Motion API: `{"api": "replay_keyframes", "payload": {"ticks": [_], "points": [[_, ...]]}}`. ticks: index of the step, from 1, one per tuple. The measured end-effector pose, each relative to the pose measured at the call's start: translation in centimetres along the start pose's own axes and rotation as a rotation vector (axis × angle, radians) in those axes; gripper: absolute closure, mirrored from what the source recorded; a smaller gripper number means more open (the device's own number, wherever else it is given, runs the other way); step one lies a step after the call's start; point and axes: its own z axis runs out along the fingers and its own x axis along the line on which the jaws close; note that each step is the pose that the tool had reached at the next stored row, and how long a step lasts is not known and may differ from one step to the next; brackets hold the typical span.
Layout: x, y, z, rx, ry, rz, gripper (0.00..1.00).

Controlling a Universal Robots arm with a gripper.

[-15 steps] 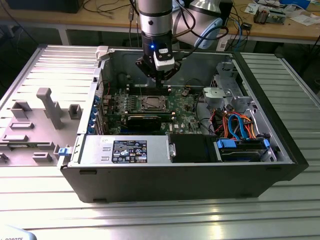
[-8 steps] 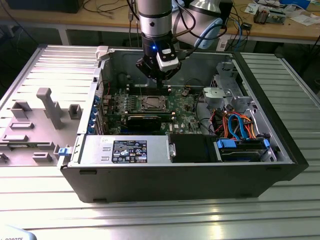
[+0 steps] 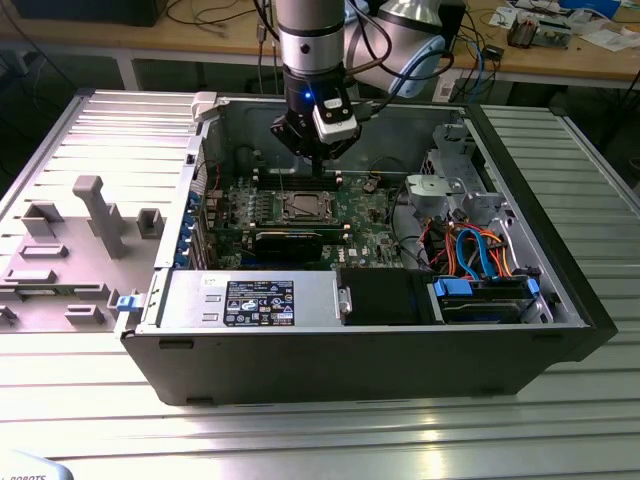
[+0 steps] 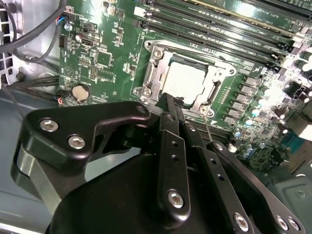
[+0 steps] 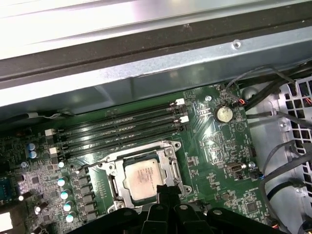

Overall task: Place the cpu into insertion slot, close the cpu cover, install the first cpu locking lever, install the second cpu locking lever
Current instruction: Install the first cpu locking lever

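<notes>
The cpu (image 4: pixel 185 80) lies flat in the insertion slot (image 4: pixel 157 52) on the green board, its silvery top showing in both wrist views (image 5: pixel 144 178). The cpu cover (image 4: pixel 213 90) lies down around it as a metal frame (image 5: pixel 171 168). A thin wire lever (image 4: pixel 208 127) stands up from one corner of the socket. My gripper (image 4: pixel 169 100) hangs just above the socket's edge with its black fingers (image 5: pixel 168 191) pressed together and nothing between them. In the exterior view the gripper (image 3: pixel 312 160) sits over the board behind the socket (image 3: pixel 303 207).
The open computer case (image 3: pixel 560 300) walls in the board on all sides. Memory slots (image 5: pixel 122 127) run beside the socket. A long black card (image 3: pixel 290 240) lies in front of it, with cables and drive bays (image 3: pixel 480 260) at the exterior view's right.
</notes>
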Motion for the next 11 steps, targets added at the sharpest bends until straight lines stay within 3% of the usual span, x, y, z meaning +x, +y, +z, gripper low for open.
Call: {"api": "replay_keyframes", "payload": {"ticks": [2,3,4,5,8,11], "points": [[0.25,-0.06,0.12,-0.0007,0.0017,-0.011,0.89],[0.37,-0.09,0.21,-0.0006,0.0045,-0.018,0.89],[0.42,-0.11,0.24,0.0004,0.0109,-0.020,0.89],[0.45,-0.11,0.24,0.0041,0.0278,-0.024,0.89],[0.51,-0.13,0.28,0.0110,0.0640,-0.040,0.89],[0.51,-0.13,0.37,0.0069,0.0668,-0.111,0.89]]}}
